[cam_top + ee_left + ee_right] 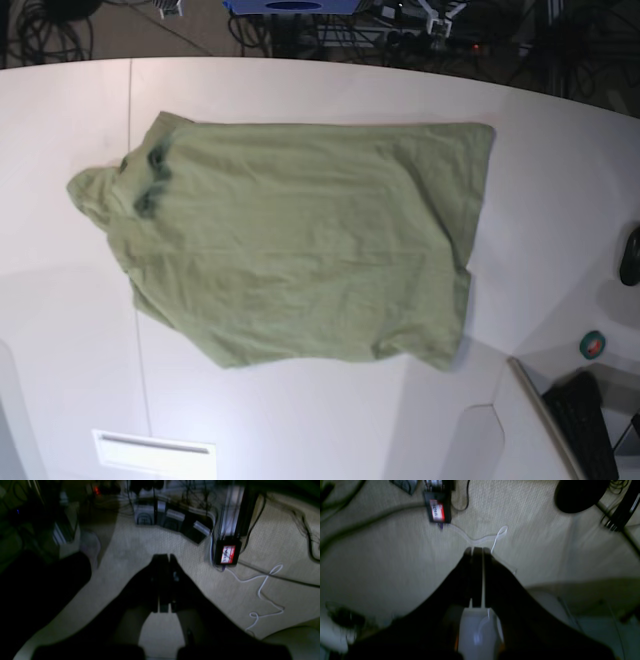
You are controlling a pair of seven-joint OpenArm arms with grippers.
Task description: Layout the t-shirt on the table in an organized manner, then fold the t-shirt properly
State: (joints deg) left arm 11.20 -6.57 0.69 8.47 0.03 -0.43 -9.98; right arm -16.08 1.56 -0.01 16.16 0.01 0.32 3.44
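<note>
The shirt lay flat on the white tabletop, collar to one side and hem to the other, and neither hand was anywhere near it: no arm showed over the tabletop at all. The left hand hung well off to the side above beige carpet, its dark fingers pressed together on nothing. The right hand was likewise clenched and empty over the same carpet.

Below the left hand a white cable looped across the weave, near a small black box with a red-and-white label and a row of dark power bricks. The right hand had that sort of box ahead of it.

The shirt was olive, soft and wrinkled, darker at the neck. A thin seam crossed the smooth tabletop.
</note>
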